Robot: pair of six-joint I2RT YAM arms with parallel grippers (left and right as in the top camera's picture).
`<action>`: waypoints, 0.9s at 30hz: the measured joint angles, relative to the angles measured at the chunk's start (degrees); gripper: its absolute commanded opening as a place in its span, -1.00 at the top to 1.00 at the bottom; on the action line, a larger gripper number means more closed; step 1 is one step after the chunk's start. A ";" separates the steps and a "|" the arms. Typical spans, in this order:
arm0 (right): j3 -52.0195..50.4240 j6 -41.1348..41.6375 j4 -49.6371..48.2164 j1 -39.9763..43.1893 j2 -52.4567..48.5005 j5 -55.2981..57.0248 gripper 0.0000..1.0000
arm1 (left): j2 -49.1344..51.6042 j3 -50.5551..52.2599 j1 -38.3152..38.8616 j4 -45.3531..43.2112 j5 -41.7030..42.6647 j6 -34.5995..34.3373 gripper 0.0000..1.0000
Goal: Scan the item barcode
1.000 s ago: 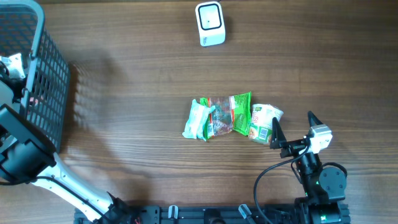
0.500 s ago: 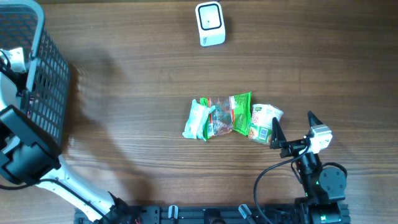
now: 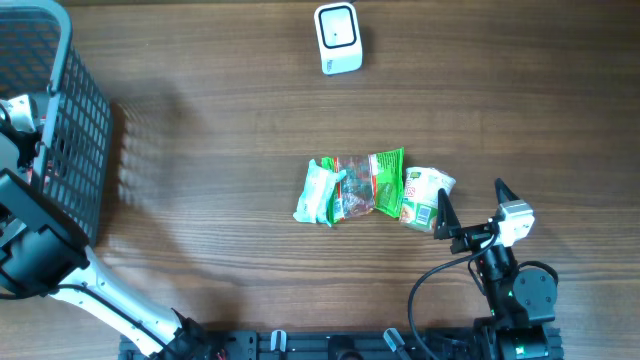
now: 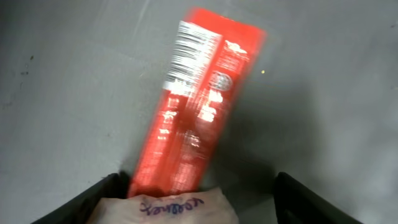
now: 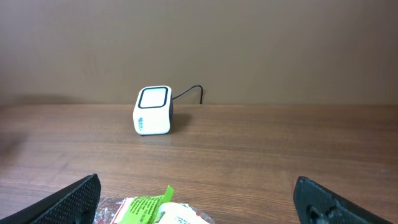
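Observation:
In the left wrist view a red packet (image 4: 199, 99) with a white barcode panel near its far end lies on the grey floor of the basket (image 4: 56, 93). My left gripper (image 4: 196, 205) hangs over the packet's near end. Its jaws stand open, wider than the packet, which looks blurred. From overhead the left arm (image 3: 30, 240) reaches into the dark mesh basket (image 3: 70, 130) at the far left. The white scanner (image 3: 338, 38) stands at the back centre. My right gripper (image 3: 470, 212) is open and empty, just right of a row of items (image 3: 375, 188).
The row holds a white-green packet (image 3: 318, 192), a brownish one (image 3: 353, 190), a green one (image 3: 388, 182) and a white-green cup on its side. In the right wrist view the scanner (image 5: 153, 110) faces me across the wood table, its cable (image 5: 189, 92) trailing behind.
The left wrist has shifted slightly back and forth inside the basket. The right arm and the items on the table have not moved.

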State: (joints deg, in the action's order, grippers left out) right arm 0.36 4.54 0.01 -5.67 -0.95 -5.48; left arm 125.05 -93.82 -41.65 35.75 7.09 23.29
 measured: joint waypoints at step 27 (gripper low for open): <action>0.00 0.00 0.00 0.00 0.00 -0.02 -1.00 | -36.35 -7.30 0.55 2.82 4.76 -25.70 0.92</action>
State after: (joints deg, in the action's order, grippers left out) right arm 0.36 4.54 0.01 -5.67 -0.95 -5.50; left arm 88.71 -101.12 -41.10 38.57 11.86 -2.42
